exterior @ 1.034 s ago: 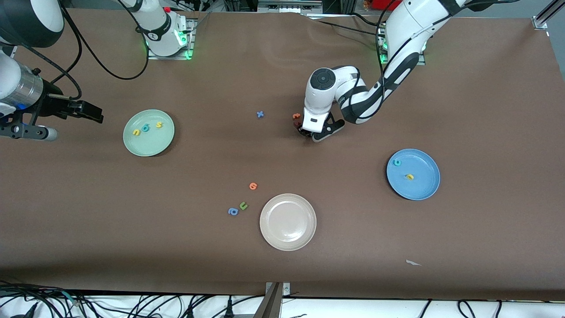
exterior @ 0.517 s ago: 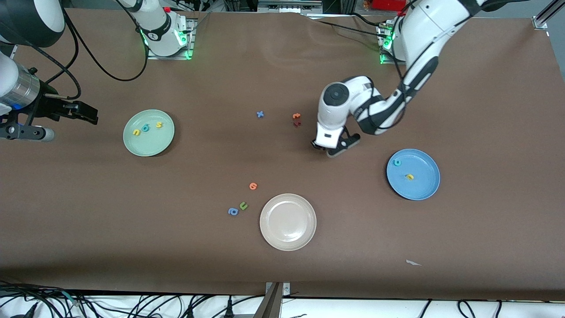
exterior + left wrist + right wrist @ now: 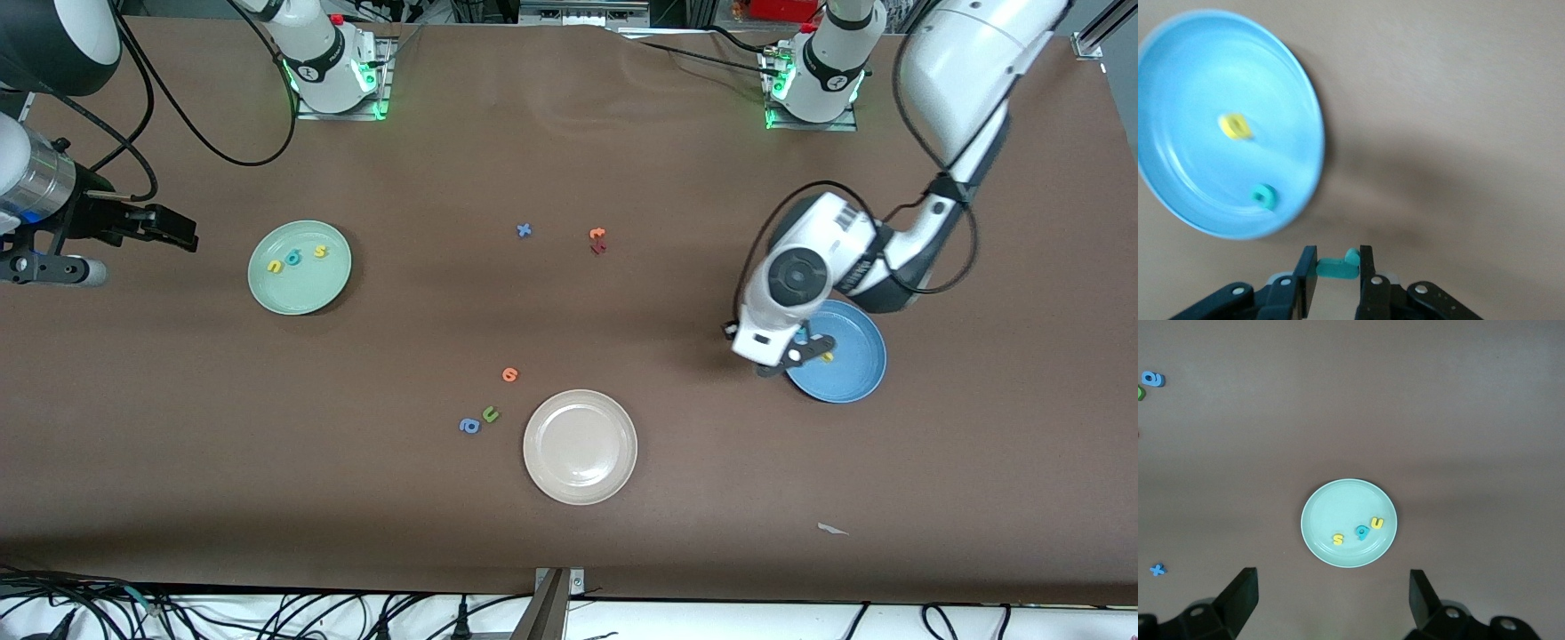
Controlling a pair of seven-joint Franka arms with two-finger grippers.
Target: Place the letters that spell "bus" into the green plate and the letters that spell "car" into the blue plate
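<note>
My left tool (image 3: 1338,270): pinched shut on the teal r (image 3: 1337,267), by the blue plate's (image 3: 1178,60) rim.
My right tool (image 3: 1333,595): wide open, holds nothing, waits over the surface (image 3: 1458,400) near the green plate (image 3: 1331,507).

A round medium-blue plate (image 3: 1178,80) carries yellow (image 3: 1235,126) and teal foam letters (image 3: 1263,196); a pale mint-green plate (image 3: 1331,553) bears two yellow letters (image 3: 1376,523) and one teal (image 3: 1363,532).

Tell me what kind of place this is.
Probably a robotics lab bench: two robot arms are bolted to a table covered in brown paper, the left gripper holds a teal foam letter, and loose cables trail along its edge.
</note>
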